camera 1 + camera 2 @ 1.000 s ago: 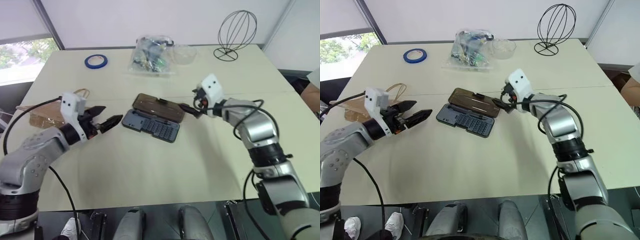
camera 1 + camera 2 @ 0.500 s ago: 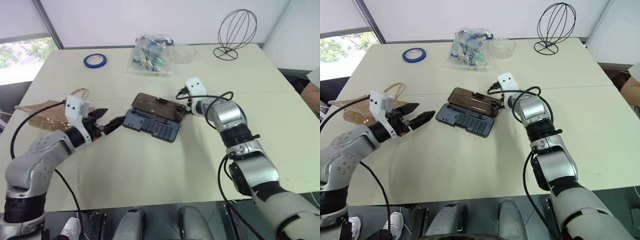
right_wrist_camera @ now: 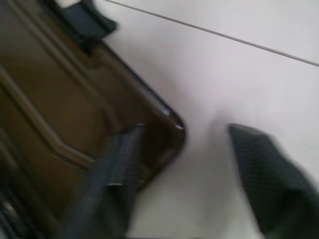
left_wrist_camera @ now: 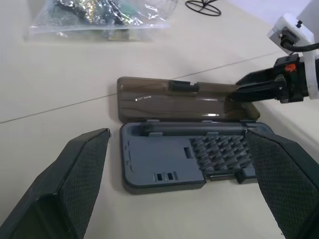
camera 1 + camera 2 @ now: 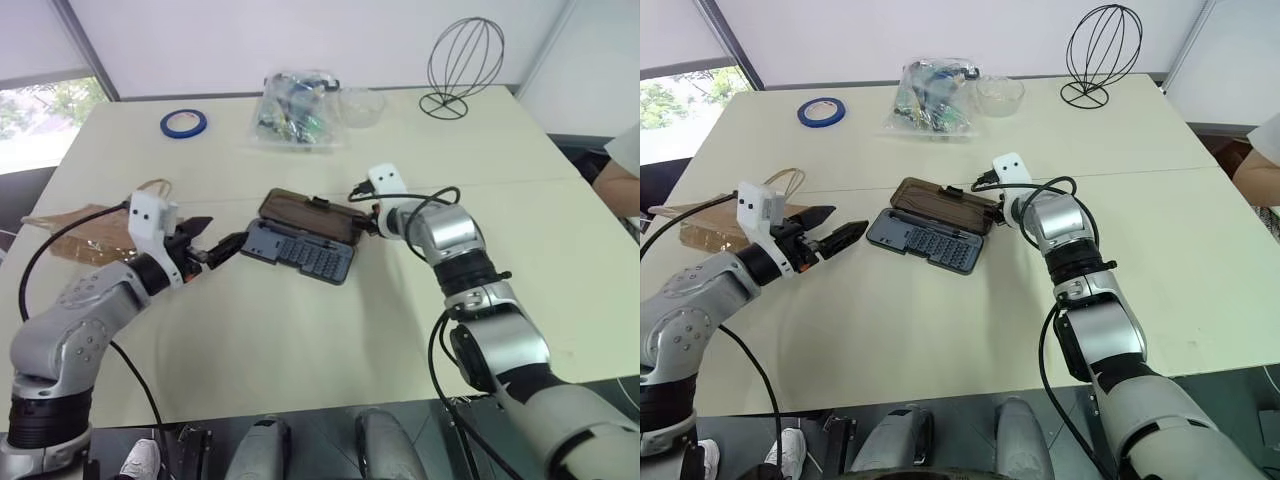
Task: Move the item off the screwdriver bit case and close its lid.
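The screwdriver bit case [image 5: 300,252] lies open in the middle of the table, its blue-grey tray toward me. The smoky brown lid [image 5: 308,215] lies flat behind the tray. The item, a brown paper bag [image 5: 70,228], lies flat at the far left of the table, well apart from the case. My left gripper [image 5: 228,231] hovers open just left of the tray, and in the left wrist view its fingers [image 4: 79,174] frame the case. My right gripper [image 5: 363,222] is at the lid's right corner, open, one finger [image 3: 112,172] over the lid and the other on the table side.
At the back of the table are a blue tape roll [image 5: 183,123], a clear plastic bag of small parts [image 5: 295,110], a clear bowl [image 5: 360,103] and a black wire head form [image 5: 463,65]. A person's sleeve [image 5: 622,165] shows at the right edge.
My right gripper came down and leftward to the lid's right corner, and its fingers have drawn closer together. The left gripper stayed in place. The camera shifted slightly.
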Tool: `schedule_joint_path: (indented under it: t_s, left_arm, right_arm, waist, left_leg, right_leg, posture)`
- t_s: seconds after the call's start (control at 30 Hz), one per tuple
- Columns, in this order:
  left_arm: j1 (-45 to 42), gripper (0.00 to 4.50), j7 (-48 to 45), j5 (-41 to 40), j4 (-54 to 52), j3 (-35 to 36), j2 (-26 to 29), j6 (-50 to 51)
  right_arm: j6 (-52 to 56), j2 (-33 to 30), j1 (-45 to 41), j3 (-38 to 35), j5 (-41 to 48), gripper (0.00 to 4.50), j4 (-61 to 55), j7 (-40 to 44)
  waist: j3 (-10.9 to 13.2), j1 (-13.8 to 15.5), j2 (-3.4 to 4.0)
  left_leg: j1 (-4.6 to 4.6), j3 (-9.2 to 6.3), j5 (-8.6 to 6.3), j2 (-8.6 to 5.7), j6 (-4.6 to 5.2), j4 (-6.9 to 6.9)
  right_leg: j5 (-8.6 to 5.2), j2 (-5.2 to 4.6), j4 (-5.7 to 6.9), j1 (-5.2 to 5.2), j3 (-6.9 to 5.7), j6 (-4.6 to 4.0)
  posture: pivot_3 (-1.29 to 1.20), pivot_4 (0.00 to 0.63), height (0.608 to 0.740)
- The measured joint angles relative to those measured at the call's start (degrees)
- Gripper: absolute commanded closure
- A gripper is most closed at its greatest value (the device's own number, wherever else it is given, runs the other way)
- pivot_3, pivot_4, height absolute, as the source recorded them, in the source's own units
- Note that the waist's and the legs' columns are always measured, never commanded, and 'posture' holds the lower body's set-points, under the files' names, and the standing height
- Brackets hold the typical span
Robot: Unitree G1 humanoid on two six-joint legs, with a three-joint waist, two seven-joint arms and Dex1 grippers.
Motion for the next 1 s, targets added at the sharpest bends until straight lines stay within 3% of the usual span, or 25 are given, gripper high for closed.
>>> schedule_joint_path:
  t_s: [0.07,0.4,0.77,1.0]
  left_arm:
    - [0.0,0.0,0.0,0.4,0.0,0.2,0.0,0.0]
    - [-0.8,0.0,-0.2,1.7,0.4,1.6,0.0,-0.3]
    - [-2.7,0.0,-1.5,3.0,1.6,1.8,0.0,-0.4]
    - [-3.3,0.0,-1.8,4.0,2.8,1.3,-0.4,-0.9]
  right_arm:
    - [0.0,0.0,0.0,-0.4,-0.1,4.48,-0.3,-0.3]
    - [0.7,-2.5,2.0,0.5,-0.2,4.48,-5.3,4.0]
    - [-12.7,-15.5,12.1,9.6,-1.1,4.48,-26.3,23.1]
    - [-19.9,-21.1,14.9,14.2,-3.5,4.48,-32.1,31.3]
  waist:
    - [0.0,0.2,0.0]
    - [-0.1,-0.3,-0.07]
    - [-0.1,-0.2,-0.05]
    - [-0.1,-0.1,-0.06]
  left_leg:
    - [0.0,-0.01,0.0,-0.03,0.0,0.02]
    - [0.07,-0.01,0.01,0.02,-0.01,0.0]
    - [0.01,0.01,0.01,0.02,-0.01,-0.03]
    - [0.01,0.01,0.0,0.02,-0.01,-0.02]
  right_leg:
    - [0.0,-0.01,-0.03,0.05,0.0,0.0]
    - [0.0,0.02,0.01,0.05,-0.01,0.0]
    - [0.0,0.02,-0.03,-0.04,0.0,0.0]
    - [0.0,0.02,-0.03,-0.04,0.0,0.0]
  posture:
    - [0.0,0.15,0.74]
    - [0.0,0.15,0.74]
    - [0.0,0.15,0.74]
    - [0.0,0.15,0.74]
